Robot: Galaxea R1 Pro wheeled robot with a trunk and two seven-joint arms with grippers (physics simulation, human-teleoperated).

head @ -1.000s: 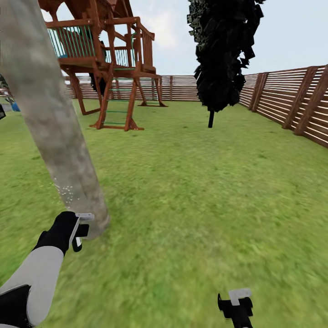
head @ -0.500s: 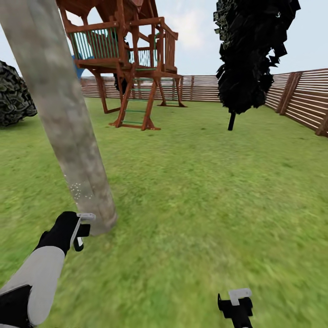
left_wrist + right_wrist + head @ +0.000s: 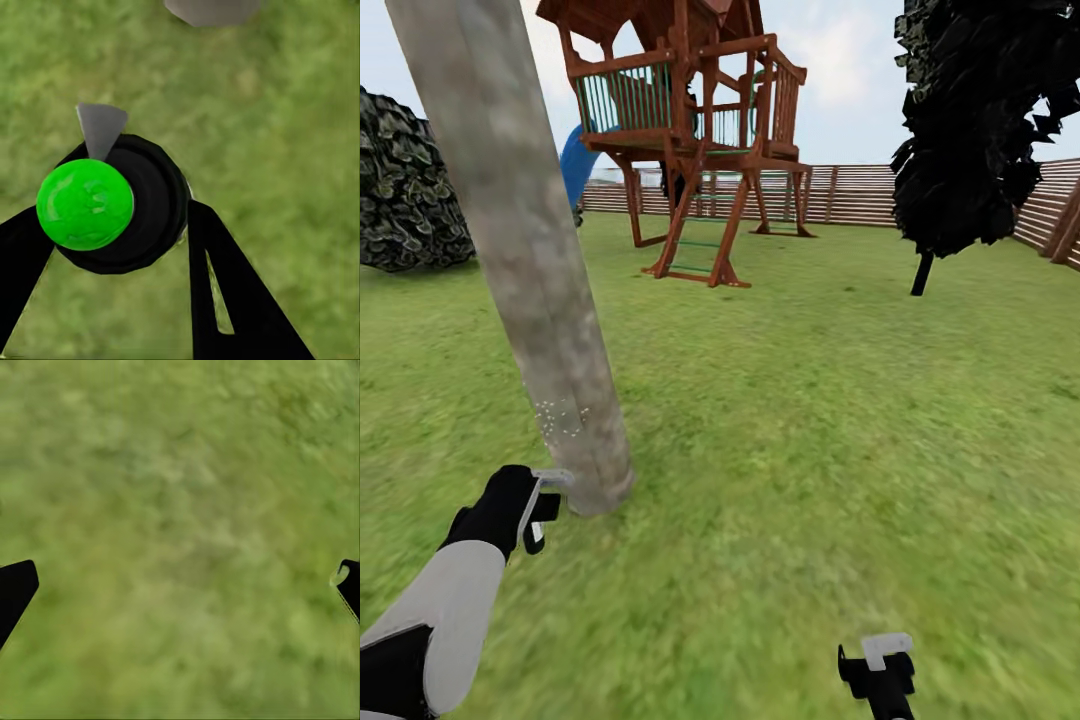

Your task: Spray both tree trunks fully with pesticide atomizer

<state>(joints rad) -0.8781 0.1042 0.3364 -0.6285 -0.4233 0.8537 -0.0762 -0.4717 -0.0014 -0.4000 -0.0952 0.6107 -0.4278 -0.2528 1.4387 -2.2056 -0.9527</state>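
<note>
1. Head view: the left end effector (image 3: pixel 538 505) holds the pesticide atomizer (image 3: pixel 546 483) just beside the foot of the tree trunk (image 3: pixel 525 250). A small patch of pale droplets (image 3: pixel 560 418) speckles the bark low down, and the long column above it looks bare. To do this step well, I would keep the nozzle aimed at the bark, sweep slowly upward, then work around the trunk's far side. The trunk is a thick, leaning, mottled grey-brown cylinder; the lawn (image 3: pixel 810 420) is soft blurred green. Behind stand a reddish wooden play tower (image 3: pixel 690 130), a slatted fence (image 3: pixel 840 195) and a near-black thin-stemmed tree (image 3: pixel 980 130).

2. Left wrist view: the end effector's black fingers (image 3: pixel 225 292) clamp the atomizer's round black body (image 3: pixel 154 206), topped by a glossy green knob (image 3: pixel 85 204) and a grey wedge-shaped nozzle (image 3: pixel 100 127). The trunk's grey base (image 3: pixel 212 10) lies ahead.

3. Right wrist view: the right end effector (image 3: pixel 180 585) is spread wide and empty above grass (image 3: pixel 180 495).
</note>
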